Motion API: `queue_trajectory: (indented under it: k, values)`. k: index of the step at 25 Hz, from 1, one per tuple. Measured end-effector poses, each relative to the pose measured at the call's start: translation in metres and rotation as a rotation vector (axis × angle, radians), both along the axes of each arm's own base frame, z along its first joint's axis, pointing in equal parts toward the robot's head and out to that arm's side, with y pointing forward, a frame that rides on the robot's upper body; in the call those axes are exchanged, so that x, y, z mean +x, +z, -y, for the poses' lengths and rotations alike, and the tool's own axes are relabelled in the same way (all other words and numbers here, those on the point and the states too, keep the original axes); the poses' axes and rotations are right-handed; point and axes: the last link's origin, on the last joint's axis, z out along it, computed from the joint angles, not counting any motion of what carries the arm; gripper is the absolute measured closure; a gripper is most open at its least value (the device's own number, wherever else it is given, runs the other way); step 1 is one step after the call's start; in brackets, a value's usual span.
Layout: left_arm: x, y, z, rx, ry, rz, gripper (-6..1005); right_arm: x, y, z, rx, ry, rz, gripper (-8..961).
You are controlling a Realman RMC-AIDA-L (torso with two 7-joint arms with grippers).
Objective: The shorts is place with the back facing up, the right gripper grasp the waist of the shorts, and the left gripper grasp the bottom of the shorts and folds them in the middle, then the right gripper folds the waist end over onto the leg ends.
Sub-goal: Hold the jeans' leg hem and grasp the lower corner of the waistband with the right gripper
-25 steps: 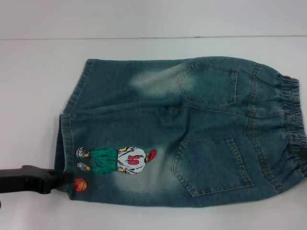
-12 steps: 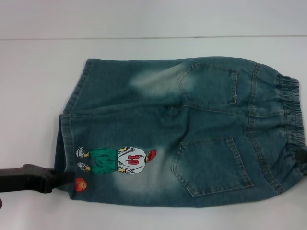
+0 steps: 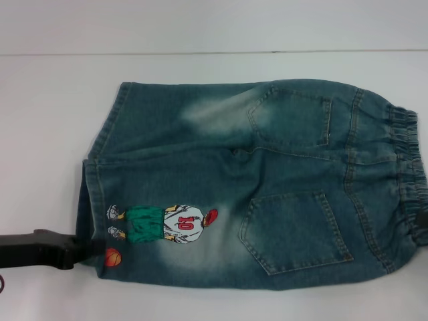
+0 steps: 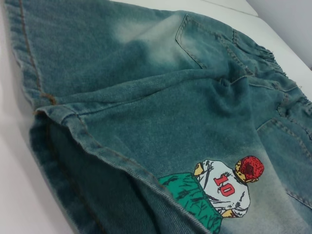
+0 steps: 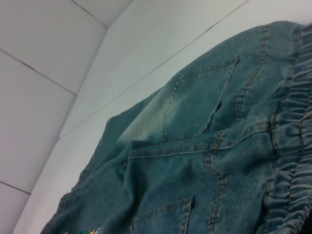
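Lay flat, back up — shorts [image 3: 247, 187] on table [image 3: 53, 134]; left gripper [image 3: 83, 251] at hem, right gripper [image 3: 422, 221] at waistband — finger states couldn't be told.

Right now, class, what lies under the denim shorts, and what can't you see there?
The shorts lie flat, back up, on a white table, bare around them. The left gripper meets the leg hem; its fingertips and the shorts' front side are hidden.

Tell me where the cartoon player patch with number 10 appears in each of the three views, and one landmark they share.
Head view: the cartoon patch sits on the near leg of the shorts, close to the hems.
Left wrist view: the patch shows large, on the denim.
Right wrist view: only a sliver at the picture's edge.
Shared landmark: the faded far back pocket.
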Motion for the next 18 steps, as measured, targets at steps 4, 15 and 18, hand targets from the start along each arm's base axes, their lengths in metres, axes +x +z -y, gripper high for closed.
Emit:
queue_trajectory:
  k: [4, 15, 18]
  values:
    - [0.0001, -0.0004, 0.0001, -0.002, -0.001, 0.0, 982, 0.0009, 0.0016, -0.0007, 0.004, -0.001, 0.005, 103]
    - [0.0005, -0.0006, -0.0004, -0.002, -0.002, 0.001, 982, 0.0035, -0.0059, -0.0062, -0.018, 0.016, 0.073, 108]
    - [0.0013, -0.0001, -0.0008, -0.003, -0.005, 0.001, 982, 0.0029, -0.0069, -0.0064, -0.022, 0.04, 0.091, 228]
